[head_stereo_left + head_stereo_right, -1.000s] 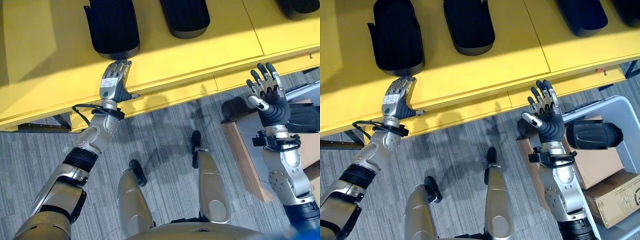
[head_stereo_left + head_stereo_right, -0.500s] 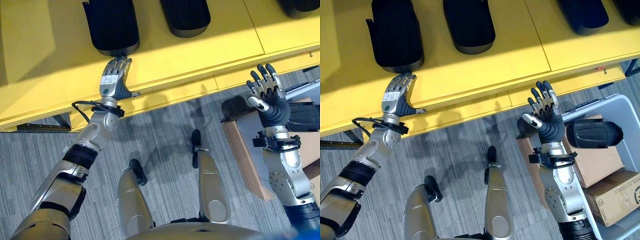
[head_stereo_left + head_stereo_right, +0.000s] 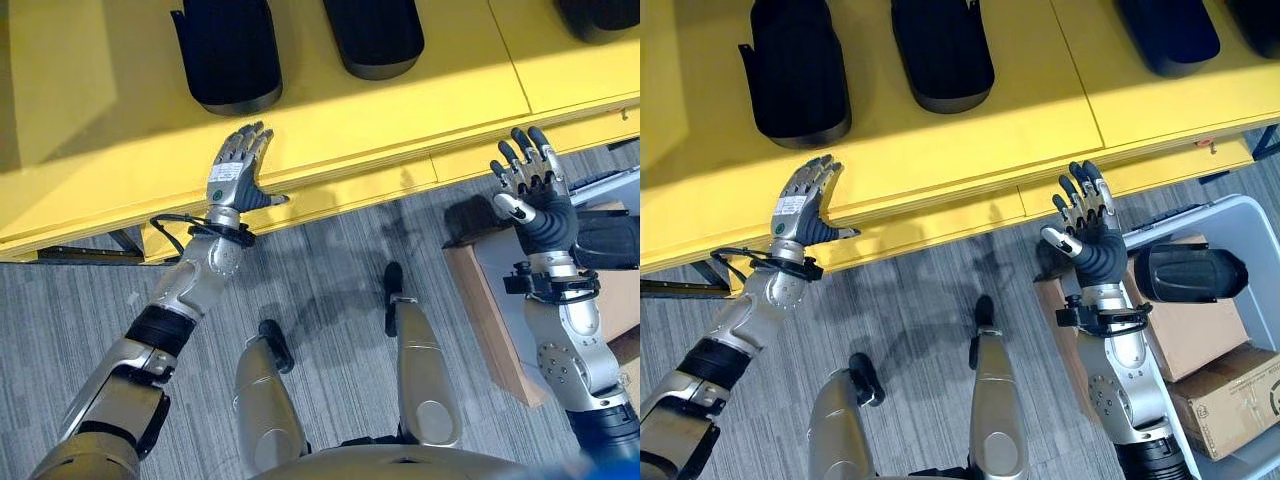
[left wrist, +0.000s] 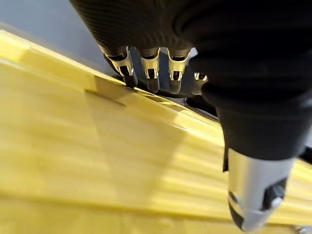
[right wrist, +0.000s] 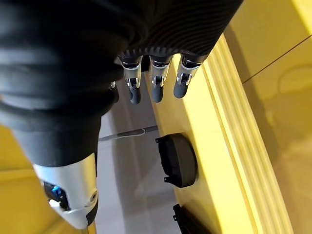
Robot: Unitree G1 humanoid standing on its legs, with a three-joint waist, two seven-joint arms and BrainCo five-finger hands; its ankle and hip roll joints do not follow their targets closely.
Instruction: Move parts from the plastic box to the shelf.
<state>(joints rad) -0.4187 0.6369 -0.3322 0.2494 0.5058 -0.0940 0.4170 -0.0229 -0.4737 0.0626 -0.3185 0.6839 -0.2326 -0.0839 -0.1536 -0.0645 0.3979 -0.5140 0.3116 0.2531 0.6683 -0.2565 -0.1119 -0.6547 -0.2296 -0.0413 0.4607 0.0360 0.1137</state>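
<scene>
Yellow shelf (image 3: pixel 970 150): black parts (image 3: pixel 795 70) laid in a row; left hand (image 3: pixel 800 205) at its edge, fingers straight, empty; right hand (image 3: pixel 1085 225) likewise, beside grey plastic box (image 3: pixel 1265 260) holding one part (image 3: pixel 1185 272), likely next.

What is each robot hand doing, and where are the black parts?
Left robot hand: open, holding nothing, over the shelf edge.
Right robot hand: open, holding nothing, raised beside the plastic box.
Black parts: lying on the shelf.
Black part: in the box, on cardboard.
</scene>
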